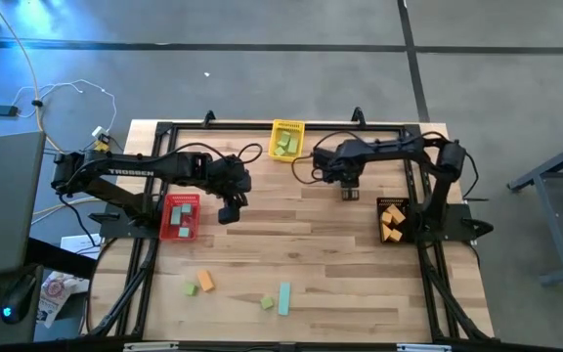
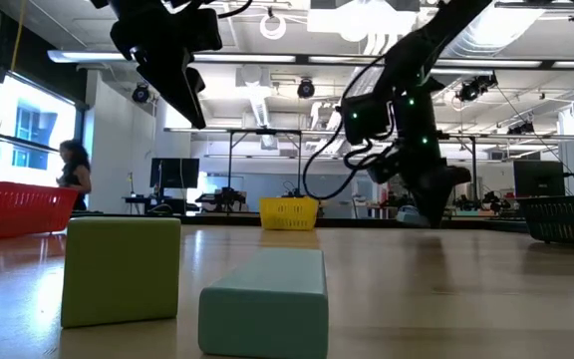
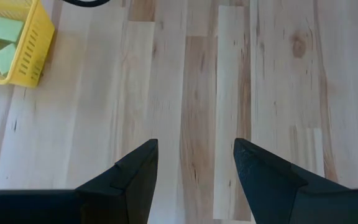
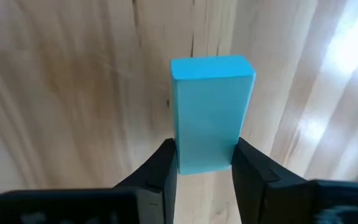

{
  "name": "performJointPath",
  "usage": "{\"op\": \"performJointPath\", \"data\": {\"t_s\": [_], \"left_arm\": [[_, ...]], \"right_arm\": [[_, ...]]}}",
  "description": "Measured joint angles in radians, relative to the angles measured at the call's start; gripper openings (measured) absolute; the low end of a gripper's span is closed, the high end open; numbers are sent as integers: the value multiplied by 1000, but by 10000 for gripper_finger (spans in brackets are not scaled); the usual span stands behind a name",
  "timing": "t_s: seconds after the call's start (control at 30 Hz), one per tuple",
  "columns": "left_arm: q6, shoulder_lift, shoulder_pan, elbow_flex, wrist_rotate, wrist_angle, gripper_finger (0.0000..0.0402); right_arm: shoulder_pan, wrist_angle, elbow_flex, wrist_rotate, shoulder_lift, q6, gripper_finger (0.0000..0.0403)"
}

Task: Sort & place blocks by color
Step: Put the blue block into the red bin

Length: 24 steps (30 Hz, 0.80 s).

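Right gripper [image 4: 204, 165]: pinching teal block [image 4: 211, 112] between both fingers, low over bare tabletop [image 1: 301, 249] between yellow bin [image 1: 286, 138] and black bin [image 1: 393, 221].
Left gripper [image 3: 196, 165]: fingers spread, nothing between them, hanging above the wood just beside red bin [image 1: 179, 216].
Yellow bin: light green blocks [image 1: 283, 144] inside.
Black bin: orange blocks [image 1: 391, 219] inside.
Red bin: teal blocks [image 1: 178, 220] inside.
Loose at near edge: light green cube [image 1: 190, 288] next to oblong orange block [image 1: 204, 282]; well apart, second light green cube [image 1: 267, 303] beside teal bar [image 1: 284, 298].

"TROSSEN" lettering, white, along left arm [image 1: 135, 172]; no other readable text.
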Motion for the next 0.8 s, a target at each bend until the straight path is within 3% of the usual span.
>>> {"op": "performJointPath", "data": {"t_s": [0.4, 0.8], "left_arm": [[2, 0, 0, 0, 0, 4, 195], [26, 0, 0, 0, 1, 28, 195]], "right_arm": [[145, 95, 0, -103, -106, 214, 89], [309, 505, 1, -113, -149, 349, 92]]}}
